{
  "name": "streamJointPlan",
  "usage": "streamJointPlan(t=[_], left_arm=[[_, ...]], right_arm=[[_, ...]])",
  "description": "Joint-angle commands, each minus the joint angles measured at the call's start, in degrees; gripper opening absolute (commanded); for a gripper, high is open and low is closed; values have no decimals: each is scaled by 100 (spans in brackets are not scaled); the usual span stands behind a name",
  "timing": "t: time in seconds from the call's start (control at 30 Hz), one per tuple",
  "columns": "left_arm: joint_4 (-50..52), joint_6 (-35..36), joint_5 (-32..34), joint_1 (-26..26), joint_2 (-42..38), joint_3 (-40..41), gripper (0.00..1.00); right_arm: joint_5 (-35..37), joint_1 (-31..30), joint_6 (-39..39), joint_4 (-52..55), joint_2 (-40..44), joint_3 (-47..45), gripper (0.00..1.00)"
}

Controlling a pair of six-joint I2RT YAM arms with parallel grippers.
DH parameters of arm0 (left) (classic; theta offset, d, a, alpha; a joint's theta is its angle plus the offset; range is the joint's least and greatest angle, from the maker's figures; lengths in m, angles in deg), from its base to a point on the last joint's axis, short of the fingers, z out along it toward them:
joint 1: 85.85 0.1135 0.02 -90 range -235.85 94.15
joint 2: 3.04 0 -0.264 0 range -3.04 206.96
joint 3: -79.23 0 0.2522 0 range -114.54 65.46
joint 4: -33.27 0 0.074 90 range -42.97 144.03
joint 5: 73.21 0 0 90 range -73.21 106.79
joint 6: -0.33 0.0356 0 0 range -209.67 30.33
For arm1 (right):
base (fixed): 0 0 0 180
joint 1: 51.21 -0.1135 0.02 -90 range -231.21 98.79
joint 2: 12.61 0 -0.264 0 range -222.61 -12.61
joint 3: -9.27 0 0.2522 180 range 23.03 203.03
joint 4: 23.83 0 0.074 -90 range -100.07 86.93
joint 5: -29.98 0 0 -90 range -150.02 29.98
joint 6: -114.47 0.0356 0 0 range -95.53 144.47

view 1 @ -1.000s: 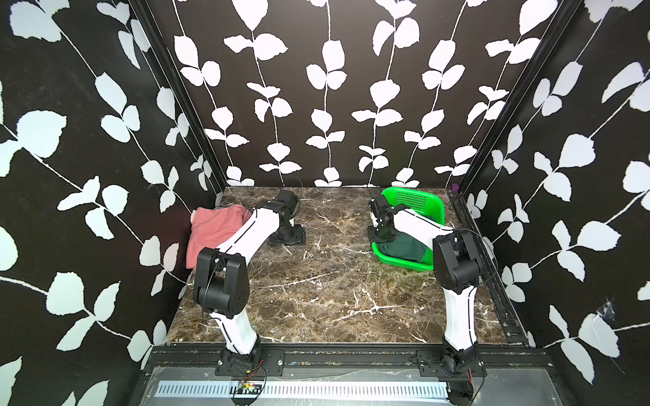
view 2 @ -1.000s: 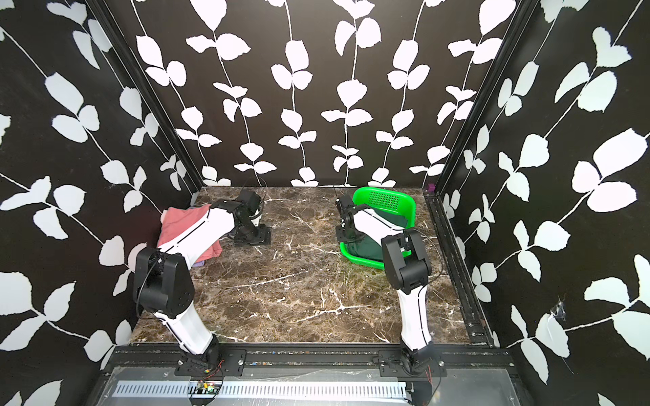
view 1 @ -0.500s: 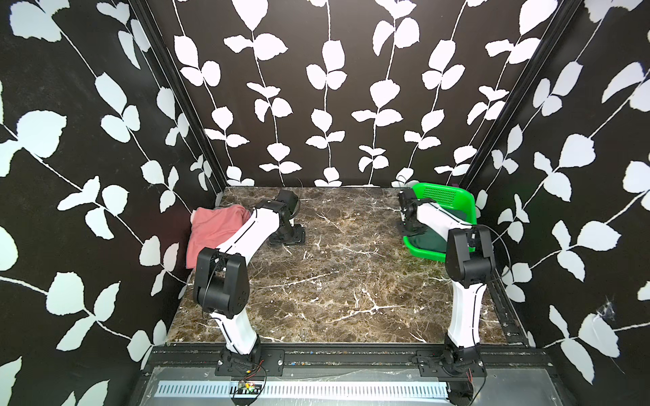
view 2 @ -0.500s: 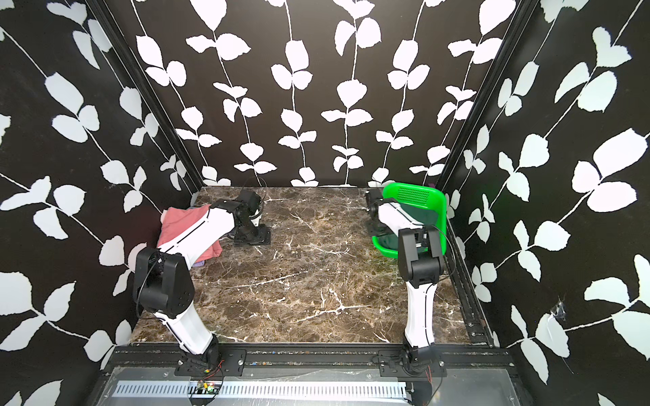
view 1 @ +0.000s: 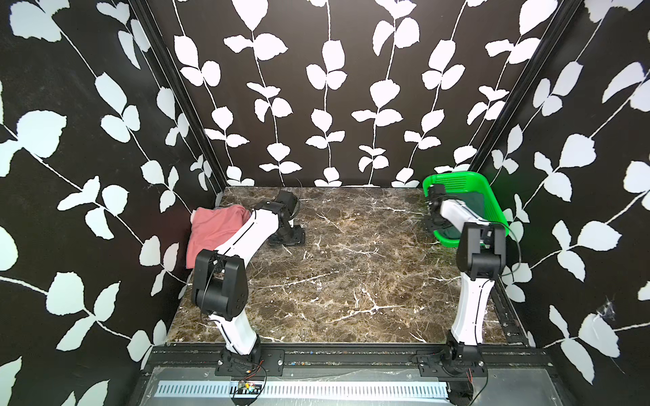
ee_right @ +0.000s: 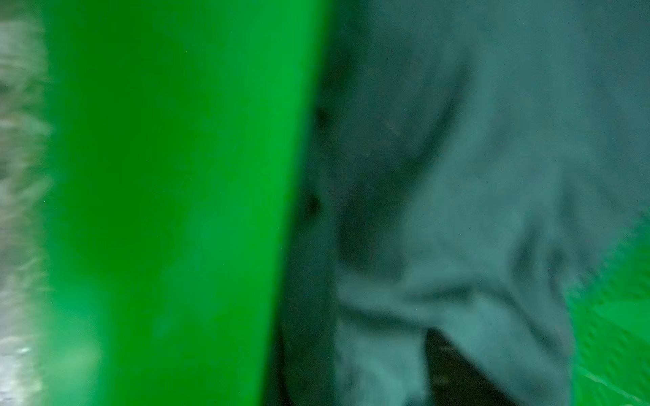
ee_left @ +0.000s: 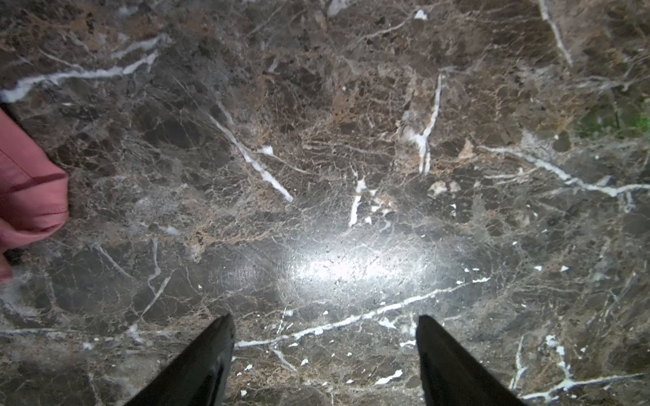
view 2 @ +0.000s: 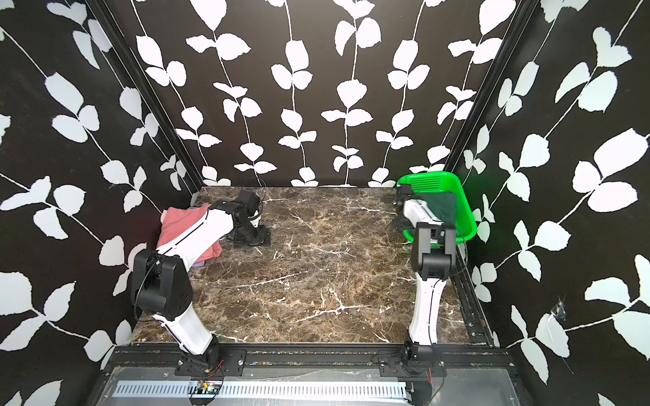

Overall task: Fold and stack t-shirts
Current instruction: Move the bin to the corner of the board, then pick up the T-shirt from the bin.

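Note:
A salmon-pink t-shirt (view 1: 211, 228) (view 2: 179, 225) lies folded at the table's back left, with a lavender t-shirt's edge (view 2: 200, 263) peeking out under it. My left gripper (view 1: 286, 239) (ee_left: 323, 320) hangs open just above bare marble beside the pink t-shirt (ee_left: 28, 189). A dark green t-shirt (view 1: 475, 207) (view 2: 441, 207) (ee_right: 492, 175) sits crumpled in a bright green basket (view 1: 453, 181) (view 2: 427, 181) (ee_right: 176, 175) at the back right. My right gripper (view 1: 434, 211) (ee_right: 365, 342) is at the basket's left rim, open, with green cloth showing between its blurred fingers.
The basket leans tilted against the right wall post (view 1: 492, 140). The marble table (view 1: 351, 281) is boxed in by leaf-patterned walls on three sides. A black rail (view 1: 351, 355) with both arm bases runs along the front edge.
My right arm has swung right, taking the basket from the table's middle right to the right wall, and its jaws have widened. The left arm has stayed still.

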Motion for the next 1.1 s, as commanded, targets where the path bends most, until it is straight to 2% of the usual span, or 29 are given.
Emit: streamJointPlan(t=[0.0,0.07,0.13,0.23,0.33,0.43,0.53,0.63,0.97,1.0,1.03,1.07], left_arm=[[11,-18,-50,0,-227,81,84],[-40,-83,-33,-7,-200,87,82],[-94,-123,-21,-2,-167,81,81],[-167,-183,-93,-3,-100,54,81],[-226,-234,-221,-2,5,3,81],[-245,-236,-355,-4,114,-66,81],[-172,-192,-380,-3,159,-155,78],[-61,-125,-327,-8,102,-200,74],[158,-100,29,-4,-226,13,74],[160,-130,31,-3,-226,-5,74],[159,-154,16,-2,-218,-22,74],[152,-184,3,-8,-217,-33,74]], right_arm=[[-563,-88,365,107,583,67,99],[-821,-101,727,209,948,-15,99],[-1376,-124,1002,192,1353,-180,99],[-1718,-171,1335,-10,1939,-514,99],[-1291,-137,1258,-247,2137,-747,99],[-783,66,956,-331,1697,-635,99],[-585,366,858,-292,1046,-253,98],[-799,633,902,-332,549,55,96],[-1239,951,1134,106,-728,985,94],[-1283,953,1120,131,-823,1004,82],[-1255,957,1104,403,-939,1213,65],[-1185,957,1136,459,-1028,1315,42]])
